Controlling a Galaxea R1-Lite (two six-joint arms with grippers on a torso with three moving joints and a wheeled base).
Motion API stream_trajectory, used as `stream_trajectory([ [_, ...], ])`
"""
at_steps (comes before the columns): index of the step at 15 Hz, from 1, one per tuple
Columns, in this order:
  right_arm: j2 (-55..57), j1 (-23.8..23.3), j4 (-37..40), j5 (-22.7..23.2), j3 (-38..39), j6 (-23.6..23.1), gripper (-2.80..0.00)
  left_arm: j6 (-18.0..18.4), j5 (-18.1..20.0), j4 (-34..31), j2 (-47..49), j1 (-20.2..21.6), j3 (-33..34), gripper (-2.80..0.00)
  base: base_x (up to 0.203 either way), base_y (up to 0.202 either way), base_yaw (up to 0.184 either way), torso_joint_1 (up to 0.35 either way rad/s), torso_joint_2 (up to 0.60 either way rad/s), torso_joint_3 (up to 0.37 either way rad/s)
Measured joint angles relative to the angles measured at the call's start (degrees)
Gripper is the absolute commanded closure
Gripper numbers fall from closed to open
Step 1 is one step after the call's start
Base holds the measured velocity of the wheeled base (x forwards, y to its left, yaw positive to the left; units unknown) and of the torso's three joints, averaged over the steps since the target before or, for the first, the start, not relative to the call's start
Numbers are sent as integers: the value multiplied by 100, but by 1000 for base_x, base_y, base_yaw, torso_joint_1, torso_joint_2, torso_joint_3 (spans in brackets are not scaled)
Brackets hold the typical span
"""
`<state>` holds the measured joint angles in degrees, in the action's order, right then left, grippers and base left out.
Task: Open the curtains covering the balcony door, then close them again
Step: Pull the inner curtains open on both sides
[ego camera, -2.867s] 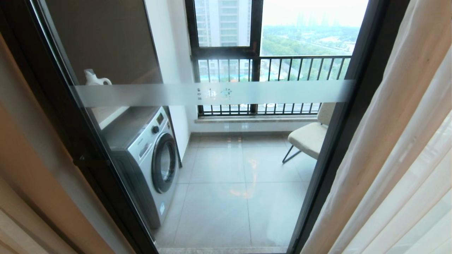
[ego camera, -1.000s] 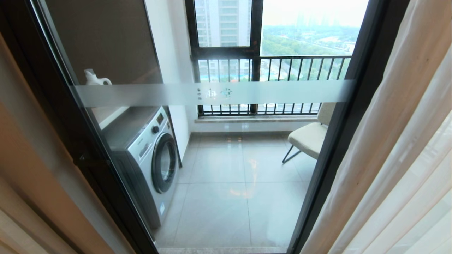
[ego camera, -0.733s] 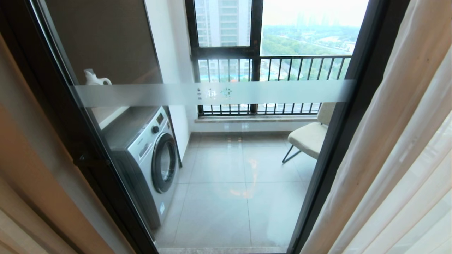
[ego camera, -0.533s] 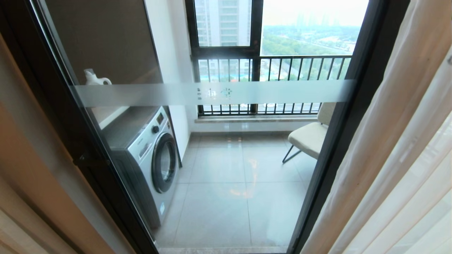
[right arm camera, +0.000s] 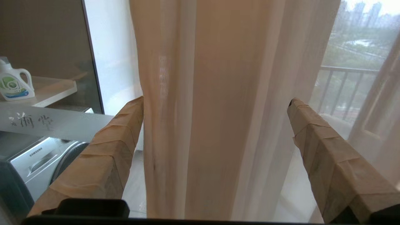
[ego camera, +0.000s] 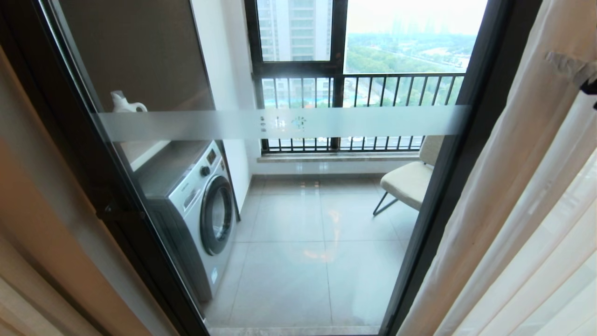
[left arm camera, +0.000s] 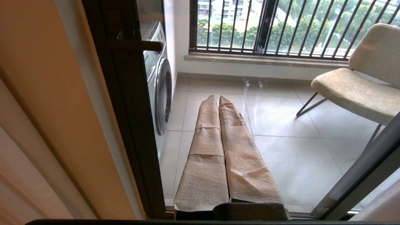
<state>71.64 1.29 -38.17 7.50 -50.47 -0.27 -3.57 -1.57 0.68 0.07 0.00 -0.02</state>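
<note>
The curtains (ego camera: 522, 186) hang bunched at both sides of the balcony door (ego camera: 289, 123), whose glass with its frosted band stands uncovered. In the right wrist view my right gripper (right arm camera: 215, 100) is open, its paper-wrapped fingers (right arm camera: 122, 140) standing either side of the beige curtain's (right arm camera: 212, 109) leading fold without touching it. A sheer layer (right arm camera: 368, 125) hangs just beyond. One finger (ego camera: 571, 65) shows at the head view's right edge, against the curtain. My left gripper (left arm camera: 218, 97) is shut and empty, parked low in front of the door glass.
Behind the glass are a washing machine (ego camera: 196, 205), a detergent jug (ego camera: 123, 103) on a shelf, a beige chair (ego camera: 408, 179) and a barred window (ego camera: 364, 88). The door's dark frame (ego camera: 466, 140) and handle (left arm camera: 137, 46) stand close. A tan curtain (ego camera: 42, 233) is at the left.
A finger of my right gripper has risen into the head view at its right edge, up against the curtain. The door, curtains and camera have not shifted.
</note>
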Motion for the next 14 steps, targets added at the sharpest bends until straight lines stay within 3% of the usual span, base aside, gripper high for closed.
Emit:
stream_trajectory([
  [9,1262,30,-348,17,-1101,5,-280,0,1,0,0,0,0,0,0,0,0,0,0,0],
  [10,1347,39,-410,16,-1181,3,-231,2,1,-1,-1,0,0,0,0,0,0,0,0,0],
  [11,1435,47,-495,16,-1263,5,0,0,1,0,-2,0,0,0,0,0,0,0,0,0],
  [14,1596,52,-552,13,-1350,6,0,2,4,-2,-2,0,0,0,0,0,0,0,0,0],
])
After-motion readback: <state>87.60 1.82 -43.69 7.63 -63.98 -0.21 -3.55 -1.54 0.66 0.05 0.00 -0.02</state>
